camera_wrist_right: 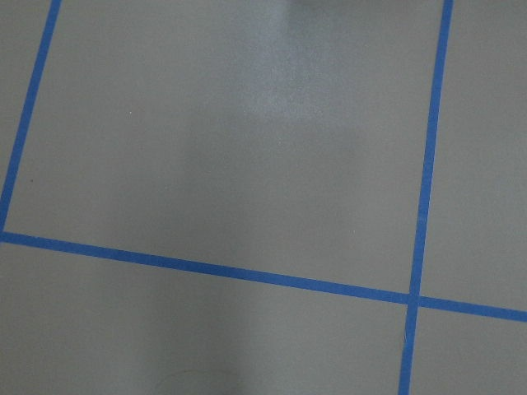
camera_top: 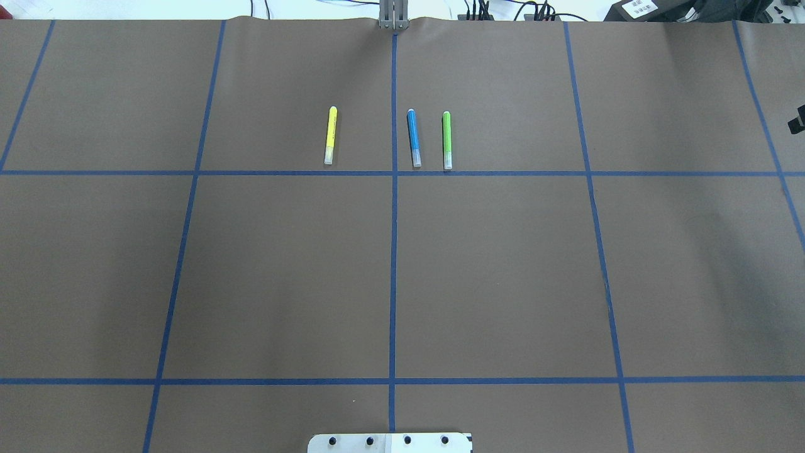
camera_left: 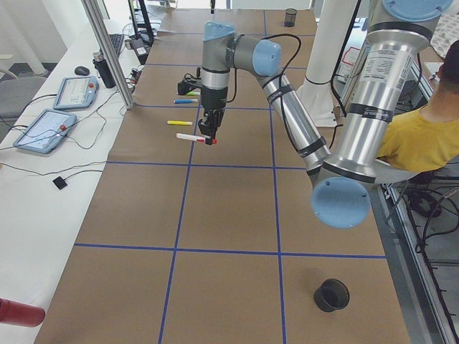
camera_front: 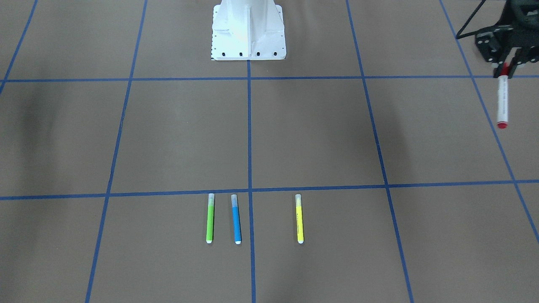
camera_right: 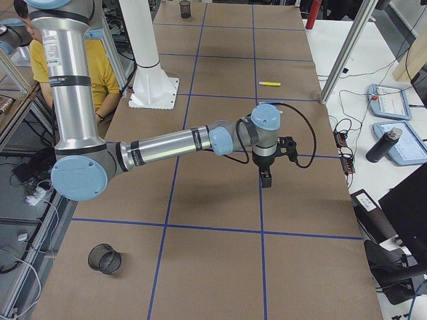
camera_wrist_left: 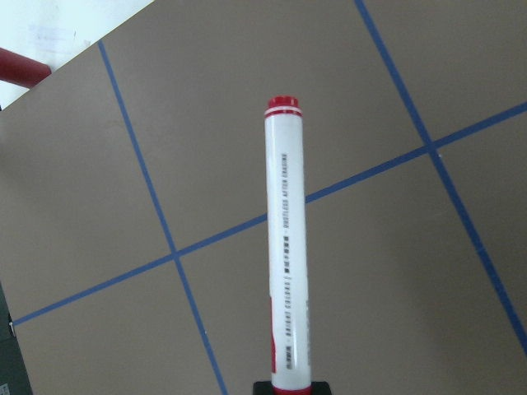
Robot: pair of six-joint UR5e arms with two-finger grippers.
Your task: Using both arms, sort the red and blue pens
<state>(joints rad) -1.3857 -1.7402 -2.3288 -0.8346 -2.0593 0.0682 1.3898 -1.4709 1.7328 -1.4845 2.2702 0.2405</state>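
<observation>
The red pen [camera_front: 502, 101], white-barrelled with a red end band, is held by its red cap in my left gripper [camera_front: 506, 71], which is shut on it above the table's left end. The left wrist view shows the same red pen [camera_wrist_left: 286, 247] sticking out over brown paper. The blue pen [camera_front: 236, 219] lies on the table between a green marker [camera_front: 209, 218] and a yellow marker [camera_front: 299, 219]. My right gripper [camera_right: 265, 177] hovers over the table's right side, away from the pens. I cannot tell whether it is open or shut.
The white pedestal base [camera_front: 248, 29] stands at the robot's edge of the table. A black cup [camera_left: 331, 294] sits near the left end and a mesh cup [camera_right: 105, 259] near the right end. A person in a yellow shirt [camera_left: 419, 140] sits beside the robot.
</observation>
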